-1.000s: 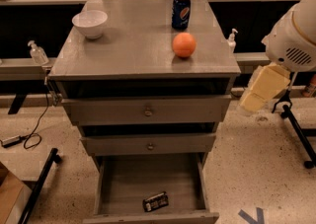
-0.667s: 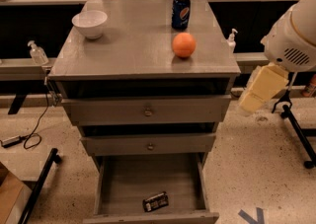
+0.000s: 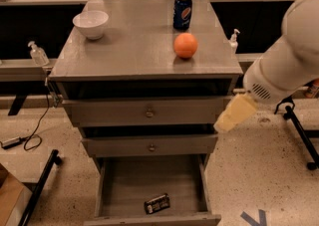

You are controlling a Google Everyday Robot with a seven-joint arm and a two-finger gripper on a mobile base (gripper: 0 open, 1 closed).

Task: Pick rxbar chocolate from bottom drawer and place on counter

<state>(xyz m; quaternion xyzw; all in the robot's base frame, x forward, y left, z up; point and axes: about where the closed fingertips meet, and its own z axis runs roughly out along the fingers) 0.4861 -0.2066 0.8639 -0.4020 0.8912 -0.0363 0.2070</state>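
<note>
Held off the middle drawer's (image 3: 149, 146) right end, the gripper (image 3: 234, 114) (width cannot be told) should be lowered leftward onto the bar (image 3: 157, 203) in the bottom drawer (image 3: 130, 180).

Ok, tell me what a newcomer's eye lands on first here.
The big white arm at the right edge, its gripper hanging just right of the cabinet. Then the bright orange on the counter, and the rxbar chocolate lying alone in the open bottom drawer.

Matt cream gripper (image 3: 230, 116) right of smooth, satin grey counter (image 3: 134, 46)
</note>
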